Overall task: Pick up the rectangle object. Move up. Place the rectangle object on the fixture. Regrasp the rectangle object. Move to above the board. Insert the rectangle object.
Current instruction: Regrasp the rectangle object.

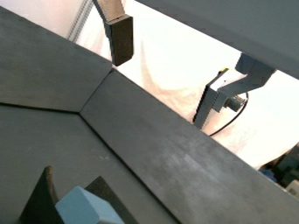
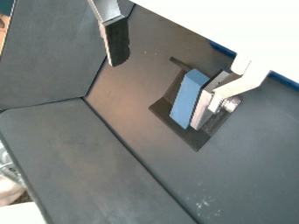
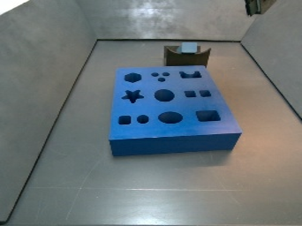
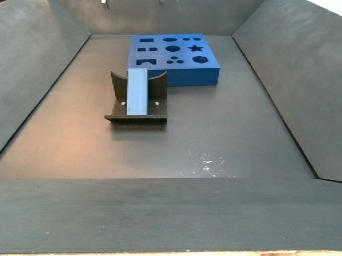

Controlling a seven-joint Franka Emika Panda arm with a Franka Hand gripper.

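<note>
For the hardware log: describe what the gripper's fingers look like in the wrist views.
The gripper shows two fingers in both wrist views. One finger carries a dark rectangular pad; the other looks pale grey-white and angular. A thin dark cable loops beside it. No markings are visible.

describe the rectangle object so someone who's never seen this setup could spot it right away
Start at the big blue board with shaped holes; just in front of it in a side view stands the dark fixture. The rectangle object rests on it, a smooth light grey-blue bar, the only pale piece there. The gripper is open above, apart from it.
</note>
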